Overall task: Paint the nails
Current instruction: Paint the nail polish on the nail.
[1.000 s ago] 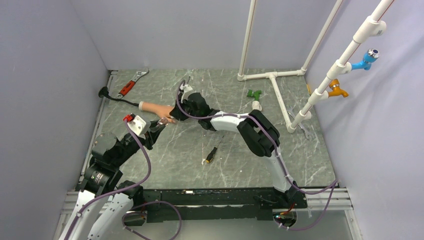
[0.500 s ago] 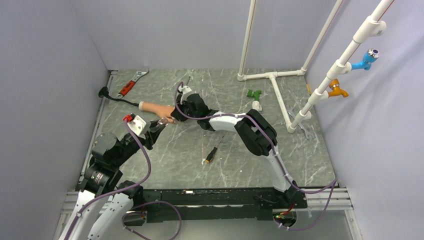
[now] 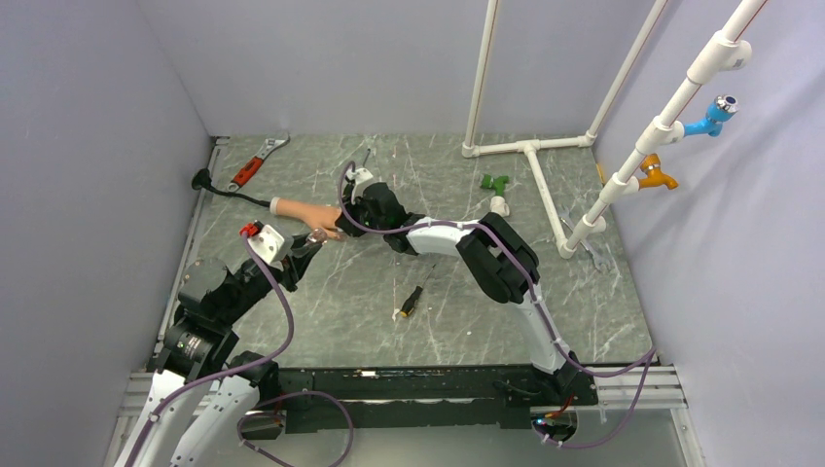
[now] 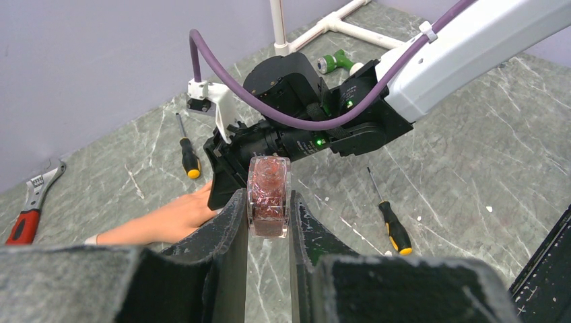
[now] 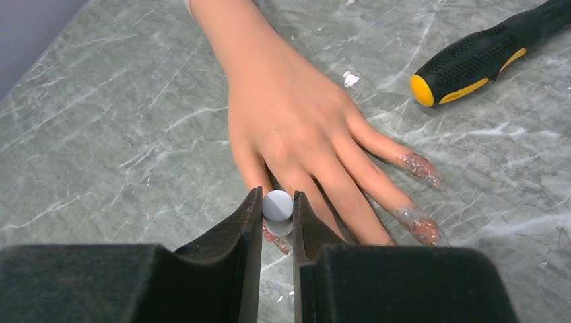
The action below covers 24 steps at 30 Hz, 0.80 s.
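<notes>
From above, the mannequin hand (image 3: 300, 211) lies flat on the marbled table (image 3: 467, 292), with its wrist to the left and its fingers to the right. The right gripper (image 3: 340, 222) hangs over the fingers. The left gripper (image 3: 313, 239) sits just beside them on the near side. A screwdriver (image 3: 410, 303) lies well apart, closer to the arm bases.

In the left wrist view, the left jaws are clamped on a small clear polish bottle (image 4: 269, 195) of pink glitter, held upright.

In the right wrist view, the right jaws stand almost closed, pinching a small round grey knob (image 5: 277, 204). It may be a brush cap seen end-on. The mannequin hand lies palm down beneath it, and the nails (image 5: 421, 166) of three fingers carry a glittery coat. A second screwdriver (image 5: 485, 57) lies beyond the fingers.
</notes>
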Available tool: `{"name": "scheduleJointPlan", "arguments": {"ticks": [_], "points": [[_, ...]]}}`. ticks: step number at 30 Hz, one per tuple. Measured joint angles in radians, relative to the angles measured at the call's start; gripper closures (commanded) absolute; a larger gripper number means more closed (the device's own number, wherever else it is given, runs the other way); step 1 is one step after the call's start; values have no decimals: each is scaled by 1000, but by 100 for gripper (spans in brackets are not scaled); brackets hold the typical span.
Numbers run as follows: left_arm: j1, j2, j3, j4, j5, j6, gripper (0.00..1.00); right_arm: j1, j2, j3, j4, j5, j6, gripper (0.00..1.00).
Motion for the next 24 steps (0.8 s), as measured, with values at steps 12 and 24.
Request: {"name": "scheduleJointPlan", "arguments": {"ticks": [12,24], "points": [[0,0,0,0,0,0,100,0,-4,-18,0,3,-16,100],[0,0,0,0,0,0,100,12,-43,-80,-2,22,-29,100]]}}
